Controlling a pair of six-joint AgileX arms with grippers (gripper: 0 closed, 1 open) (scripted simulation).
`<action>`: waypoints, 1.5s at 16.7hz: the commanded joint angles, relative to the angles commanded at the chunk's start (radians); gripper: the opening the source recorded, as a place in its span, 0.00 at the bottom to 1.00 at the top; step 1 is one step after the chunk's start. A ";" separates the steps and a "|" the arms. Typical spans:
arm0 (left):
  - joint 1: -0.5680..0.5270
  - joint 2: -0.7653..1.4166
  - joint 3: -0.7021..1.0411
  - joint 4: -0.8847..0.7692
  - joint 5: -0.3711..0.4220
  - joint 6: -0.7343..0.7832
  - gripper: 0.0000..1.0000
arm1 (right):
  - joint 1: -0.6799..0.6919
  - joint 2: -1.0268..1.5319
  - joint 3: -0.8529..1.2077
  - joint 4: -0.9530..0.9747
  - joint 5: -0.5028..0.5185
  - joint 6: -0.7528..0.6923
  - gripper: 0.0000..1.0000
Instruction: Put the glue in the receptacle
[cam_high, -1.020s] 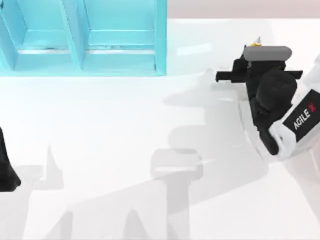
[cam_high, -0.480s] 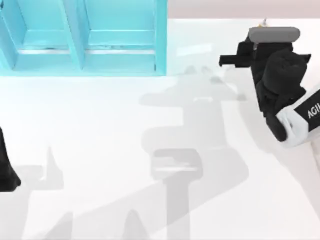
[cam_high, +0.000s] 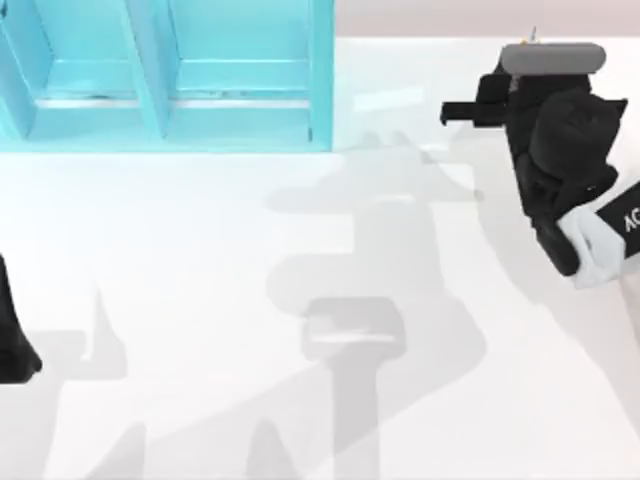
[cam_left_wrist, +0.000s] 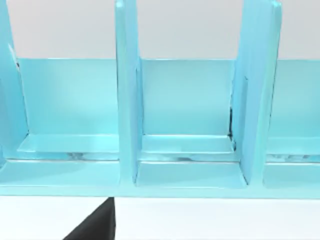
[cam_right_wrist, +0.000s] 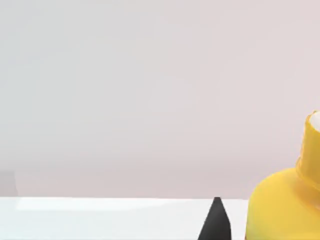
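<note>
Glue (cam_right_wrist: 285, 205) held in right gripper (cam_high: 530, 45).

The receptacle (cam_high: 240, 100) is plain turquoise-blue with paler cyan floors. The tabletop (cam_high: 200, 250) is white, crossed by soft grey shadows. The glue (cam_right_wrist: 285, 205) is yellow-orange with a white tip. The right arm (cam_high: 570, 170) is black with a white sleeve.

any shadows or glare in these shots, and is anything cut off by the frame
Top view: broad soft grey arm shadows fall across the white table, with a pale sheen beside the blue receptacle. Right wrist view: the glue is cropped at the frame edge. Left wrist view: even light on the receptacle's dividers, faint shine along its floor.
</note>
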 joint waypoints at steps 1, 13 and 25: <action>0.000 0.000 0.000 0.000 0.000 0.000 1.00 | -0.007 -0.005 0.002 0.005 -0.007 -0.003 0.00; 0.000 0.000 0.000 0.000 0.000 0.000 1.00 | -0.395 -0.099 -0.072 0.094 -0.796 0.028 0.00; 0.000 0.000 0.000 0.000 0.000 0.000 1.00 | -1.109 -0.118 -0.253 0.116 -1.904 0.031 0.00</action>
